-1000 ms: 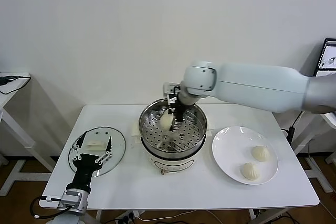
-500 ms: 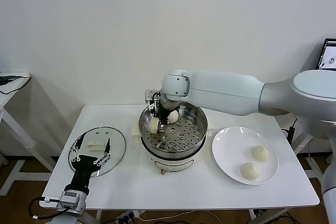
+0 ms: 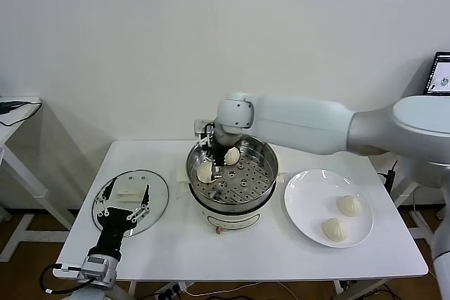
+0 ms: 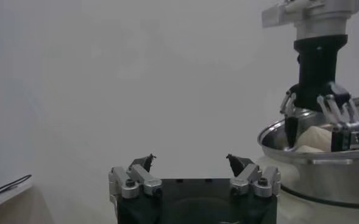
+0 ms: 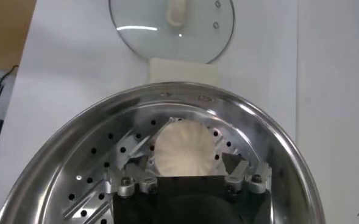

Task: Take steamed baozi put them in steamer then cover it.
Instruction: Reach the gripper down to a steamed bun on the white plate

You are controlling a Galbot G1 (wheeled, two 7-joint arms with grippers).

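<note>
The steamer stands mid-table, lid off. My right gripper reaches down into it at the left side of the perforated tray. In the right wrist view my right gripper is open, and a baozi rests on the tray between the spread fingers with a small gap at each side. That baozi lies left in the steamer, and a second baozi lies behind it. Two baozi sit on the white plate. My left gripper is open and empty above the glass lid.
The glass lid with a white handle lies flat at the table's left. The plate is to the right of the steamer. The left wrist view shows the steamer's rim and my right gripper above it. A small side table stands at the far left.
My right gripper carried a baozi from the steamer's middle to its left side, lowered it onto the tray and opened. The left arm has not moved.
</note>
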